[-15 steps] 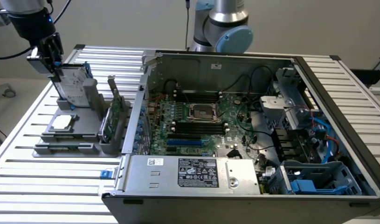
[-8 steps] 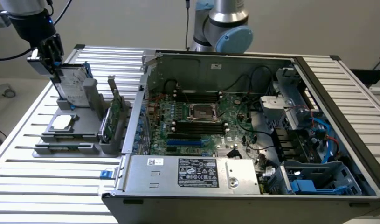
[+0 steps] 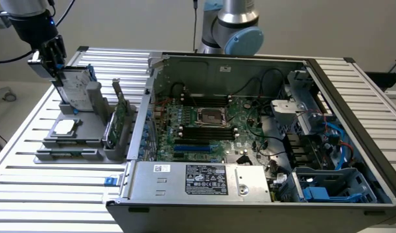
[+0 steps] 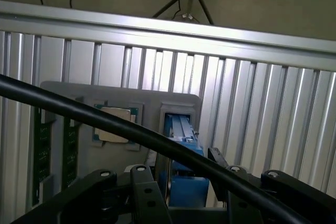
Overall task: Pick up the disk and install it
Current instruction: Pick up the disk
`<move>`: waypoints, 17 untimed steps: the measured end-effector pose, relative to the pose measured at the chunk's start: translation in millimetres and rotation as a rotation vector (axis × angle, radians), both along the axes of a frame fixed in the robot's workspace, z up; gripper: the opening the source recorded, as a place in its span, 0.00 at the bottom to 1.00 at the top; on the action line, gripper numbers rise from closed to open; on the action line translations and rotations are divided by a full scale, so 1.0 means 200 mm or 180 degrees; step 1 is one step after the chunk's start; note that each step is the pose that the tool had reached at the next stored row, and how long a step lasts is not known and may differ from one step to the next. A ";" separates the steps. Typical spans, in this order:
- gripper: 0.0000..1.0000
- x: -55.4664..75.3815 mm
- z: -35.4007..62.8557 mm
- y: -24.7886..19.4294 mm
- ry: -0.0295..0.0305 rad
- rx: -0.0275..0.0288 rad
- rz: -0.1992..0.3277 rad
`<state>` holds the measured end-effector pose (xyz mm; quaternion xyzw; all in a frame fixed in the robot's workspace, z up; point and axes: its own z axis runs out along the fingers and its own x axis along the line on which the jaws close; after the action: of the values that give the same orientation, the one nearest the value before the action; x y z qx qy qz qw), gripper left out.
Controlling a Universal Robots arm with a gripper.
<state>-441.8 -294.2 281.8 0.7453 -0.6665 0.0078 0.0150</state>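
Observation:
The disk (image 3: 77,87) stands upright on its edge in a slot of the grey holder (image 3: 87,138), at the exterior view's left. It is silver-grey with a white label, and the wrist view shows its blue rail (image 4: 181,135). My gripper (image 3: 55,68) reaches down over the disk's upper end. In the wrist view my gripper (image 4: 181,177) has a black finger (image 4: 143,187) close against each side of the disk's blue edge. The disk's lower end is still in the holder.
The holder also carries a small square silver chip (image 3: 63,127) and upright green circuit cards (image 3: 120,109). An open computer case (image 3: 249,53) lies to the exterior view's right, with a blue drive cage (image 3: 334,187) at its near corner. A black cable (image 4: 79,109) crosses the wrist view.

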 end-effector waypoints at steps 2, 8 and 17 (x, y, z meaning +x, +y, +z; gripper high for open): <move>0.49 0.00 0.000 0.000 0.0000 0.0000 -0.0006; 0.41 0.00 -0.001 -0.001 0.0000 0.0000 -0.0020; 0.33 0.00 -0.001 -0.010 0.0000 0.0000 -0.0039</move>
<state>-442.1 -296.2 281.5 0.7413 -0.6710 0.0077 0.0151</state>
